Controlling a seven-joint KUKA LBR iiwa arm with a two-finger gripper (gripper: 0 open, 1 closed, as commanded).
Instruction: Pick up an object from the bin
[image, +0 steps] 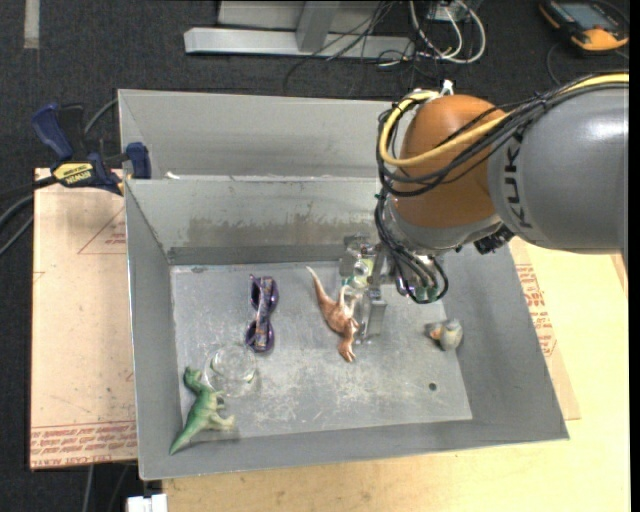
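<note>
The grey metal bin has sloping walls around a flat, scuffed floor on which a few small things lie well apart. The arm comes in from the right, its grey body and rounded orange wrist cover hanging above the bin's back right part, with yellow and black cables looped round the cover. Below the cover the gripper points down near the middle of the floor, just beside the right flank of an orange-brown toy dinosaur; whether the gripper is spread or pressed together cannot be told, nor whether it touches the toy. That dinosaur lies lengthwise, its thin end toward the back wall and its other end toward the front. A green toy dinosaur lies in the front left corner, and just beside it, toward the back, is a clear plastic cup. A pair of purple toy sunglasses lies folded left of centre, between the cup and the back wall. A small grey and tan lump lies to the gripper's right, near the right wall.
</note>
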